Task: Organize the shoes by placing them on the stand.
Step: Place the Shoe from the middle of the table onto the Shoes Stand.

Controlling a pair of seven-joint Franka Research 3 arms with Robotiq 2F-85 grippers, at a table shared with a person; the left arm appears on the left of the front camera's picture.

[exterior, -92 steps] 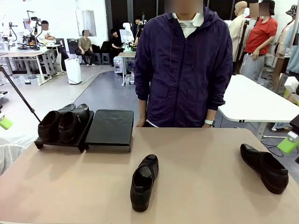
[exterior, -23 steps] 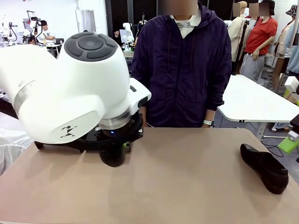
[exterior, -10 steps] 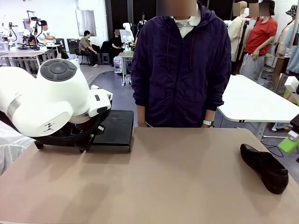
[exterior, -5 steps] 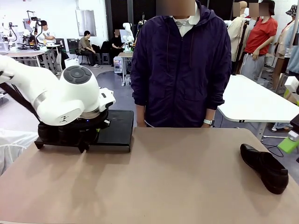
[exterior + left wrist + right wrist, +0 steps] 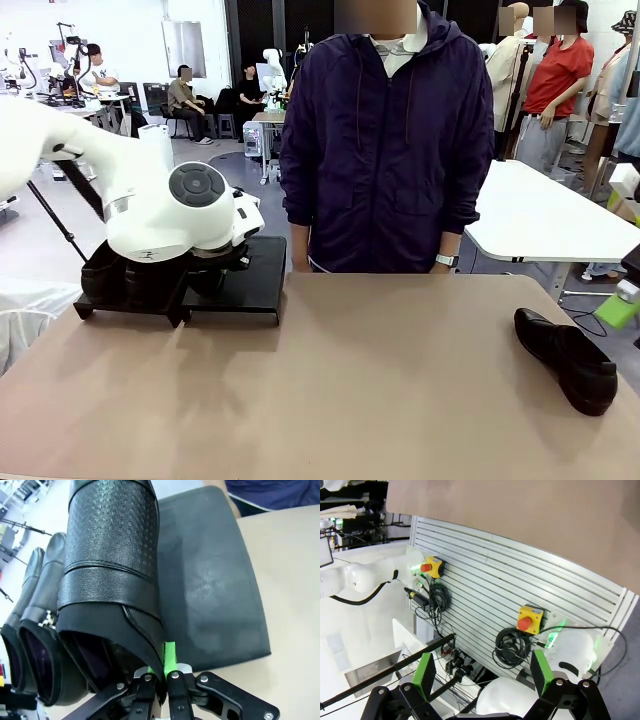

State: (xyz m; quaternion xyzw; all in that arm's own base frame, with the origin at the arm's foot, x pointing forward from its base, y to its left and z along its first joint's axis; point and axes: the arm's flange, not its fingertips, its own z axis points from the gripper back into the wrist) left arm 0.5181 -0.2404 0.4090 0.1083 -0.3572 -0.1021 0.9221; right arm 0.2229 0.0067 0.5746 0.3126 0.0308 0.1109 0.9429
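Well, from the front the left arm [image 5: 150,205] hangs over the stand [image 5: 245,275], and its bulky wrist covers the far left part of the bare right-hand panel. Two shoes [image 5: 120,280] sit on the stand's left panel. A fourth shoe [image 5: 565,360] lies on the worktop [image 5: 380,390], well apart to the right of the stand. A person [image 5: 390,150] waits just behind the stand's right end.

Down the left wrist, the left fingers [image 5: 170,657] are pinched tight on the thin collar of the held shoe [image 5: 112,555]. It points toe-away above the stand, beside those two shoes and next to the empty panel. Whether its sole touches the stand I cannot tell.

At the right wrist, the right fingers [image 5: 426,672] stand wide apart with nothing between them, facing a slatted panel [image 5: 495,565].

To my eye the shoe is middling heavy, with a stiff sole and supple, rather slick leather. A pinch on the collar lets it swing, so the firmer heel rim looks the better hold. The sloped panel may let it slide.
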